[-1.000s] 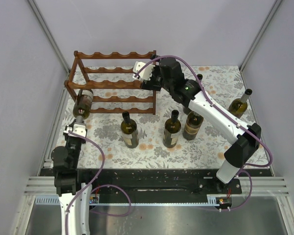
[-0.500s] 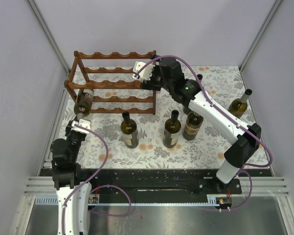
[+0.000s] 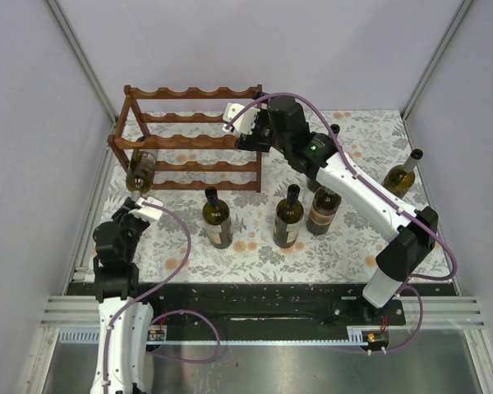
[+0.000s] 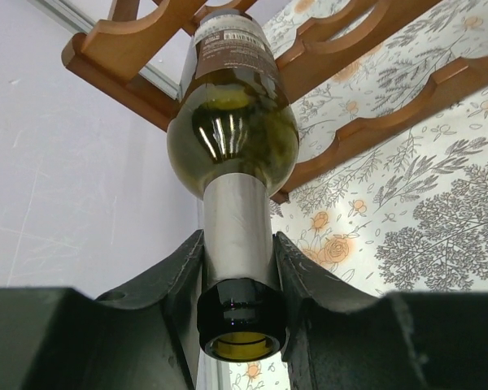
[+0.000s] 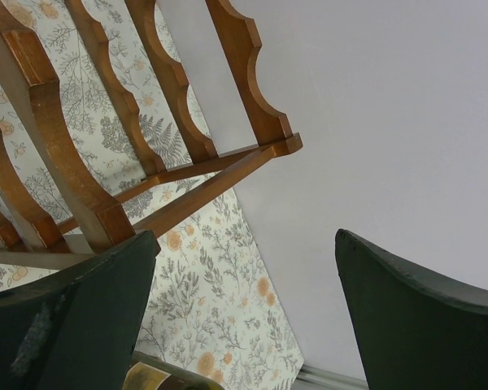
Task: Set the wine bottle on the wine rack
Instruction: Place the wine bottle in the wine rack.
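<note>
The reddish-brown wine rack (image 3: 193,141) stands at the back left. A green wine bottle (image 3: 140,171) lies at its left end, body between the rails, neck sticking out toward me. My left gripper (image 3: 141,199) is shut on that neck. In the left wrist view my left gripper (image 4: 237,237) has a finger on each side of the bottle (image 4: 232,130), just behind its lip, with the rack (image 4: 366,122) behind. My right gripper (image 3: 232,123) is open and empty beside the rack's right end post. The right wrist view shows my right gripper (image 5: 244,240) below the rack rails (image 5: 57,162).
Three upright bottles stand in a row in front of the rack (image 3: 217,217), (image 3: 287,215), (image 3: 322,209). Another bottle (image 3: 403,174) stands at the right edge. One more bottle top (image 3: 334,130) shows behind my right arm. Walls close in on both sides.
My left arm's elbow has swung and its wrist has moved slightly down and right toward the rack, pushing the bottle a little further in. The right arm has not moved.
</note>
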Controlling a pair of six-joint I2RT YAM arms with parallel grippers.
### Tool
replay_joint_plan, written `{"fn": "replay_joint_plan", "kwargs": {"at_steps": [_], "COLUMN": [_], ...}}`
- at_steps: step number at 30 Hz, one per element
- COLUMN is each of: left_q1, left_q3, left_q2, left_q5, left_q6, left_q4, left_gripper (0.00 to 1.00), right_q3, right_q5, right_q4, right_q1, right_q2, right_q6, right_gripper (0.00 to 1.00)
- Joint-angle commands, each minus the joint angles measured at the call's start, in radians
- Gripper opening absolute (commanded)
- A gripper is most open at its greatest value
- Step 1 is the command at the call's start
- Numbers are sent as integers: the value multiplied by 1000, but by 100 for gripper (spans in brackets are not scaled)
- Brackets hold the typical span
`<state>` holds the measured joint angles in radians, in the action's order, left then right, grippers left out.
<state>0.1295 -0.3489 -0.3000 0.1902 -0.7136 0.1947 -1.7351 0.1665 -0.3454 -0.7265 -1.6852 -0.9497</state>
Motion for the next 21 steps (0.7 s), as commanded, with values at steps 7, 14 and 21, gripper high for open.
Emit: {"fn": "replay_joint_plan", "kwargs": {"at_steps": [7,14,21], "left_q1": [-18,-18,-18], "left_q3": [40,31,-18], "left_q2": [-132,-269,-451], "left_q5": [150,156,176], "left_q6": [-43,-83,-116], "left_q4": [51,-8,-38], "left_gripper": [0,0,0], "right_q3": [-3,-9,11], "right_q5": [4,5,14], "right_q4": [23,29,39], "right_q1": [6,4,6], "right_q2": [-1,-13,-10], "right_q6": [-17,-21,-31], "right_gripper": [99,99,99]}}
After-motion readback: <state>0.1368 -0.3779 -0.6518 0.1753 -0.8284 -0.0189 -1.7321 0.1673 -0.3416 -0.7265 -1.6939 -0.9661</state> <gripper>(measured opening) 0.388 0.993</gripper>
